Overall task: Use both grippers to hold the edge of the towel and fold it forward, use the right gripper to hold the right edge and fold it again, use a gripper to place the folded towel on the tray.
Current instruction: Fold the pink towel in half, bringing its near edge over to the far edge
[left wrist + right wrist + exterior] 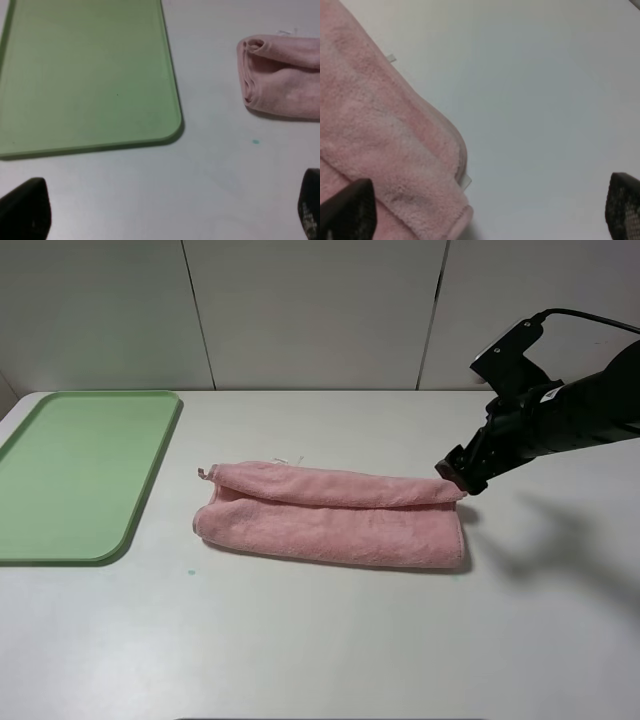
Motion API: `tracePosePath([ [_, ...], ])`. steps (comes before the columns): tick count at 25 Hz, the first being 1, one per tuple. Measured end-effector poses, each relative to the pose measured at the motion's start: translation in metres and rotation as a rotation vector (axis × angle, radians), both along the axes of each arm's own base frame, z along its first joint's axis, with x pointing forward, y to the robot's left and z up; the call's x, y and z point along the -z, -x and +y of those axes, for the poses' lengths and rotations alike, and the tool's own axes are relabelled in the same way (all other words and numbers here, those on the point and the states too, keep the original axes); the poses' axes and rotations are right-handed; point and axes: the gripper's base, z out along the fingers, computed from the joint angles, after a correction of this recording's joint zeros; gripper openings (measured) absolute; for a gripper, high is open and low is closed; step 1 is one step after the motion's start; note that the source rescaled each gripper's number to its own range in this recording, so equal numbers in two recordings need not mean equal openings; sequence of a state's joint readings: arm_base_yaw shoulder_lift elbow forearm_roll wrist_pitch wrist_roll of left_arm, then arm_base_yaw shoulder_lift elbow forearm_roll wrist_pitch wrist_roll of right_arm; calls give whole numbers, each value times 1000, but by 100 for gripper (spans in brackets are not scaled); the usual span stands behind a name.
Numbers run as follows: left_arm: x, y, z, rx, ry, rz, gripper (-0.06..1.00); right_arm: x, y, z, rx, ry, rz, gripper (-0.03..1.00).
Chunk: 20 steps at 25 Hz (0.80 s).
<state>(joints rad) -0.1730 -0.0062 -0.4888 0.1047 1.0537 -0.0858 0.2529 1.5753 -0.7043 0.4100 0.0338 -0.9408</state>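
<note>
Your right tool (462, 472): released, at the far right edge of the towel (335, 515). Your left tool (165, 212): released, over bare table (330, 640) left of it, near the tray (80, 470).

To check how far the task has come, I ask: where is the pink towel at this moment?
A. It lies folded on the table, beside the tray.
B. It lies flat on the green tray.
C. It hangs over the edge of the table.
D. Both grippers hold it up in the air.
A: the towel lies folded in a long strip on the table, to the right of the tray and apart from it.
</note>
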Motion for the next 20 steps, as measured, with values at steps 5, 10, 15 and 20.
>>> tracePosePath([
  [5,0,0,0,0,0,-1,100,0,5,16,-57,0,0,100],
  [10,0,0,0,0,0,-1,100,-2,11,38,-131,-1,-27,100],
  [15,0,0,0,0,0,-1,100,-4,15,53,-173,-4,-69,100],
  [20,0,0,0,0,0,-1,100,-1,17,61,-198,-1,-69,100],
])
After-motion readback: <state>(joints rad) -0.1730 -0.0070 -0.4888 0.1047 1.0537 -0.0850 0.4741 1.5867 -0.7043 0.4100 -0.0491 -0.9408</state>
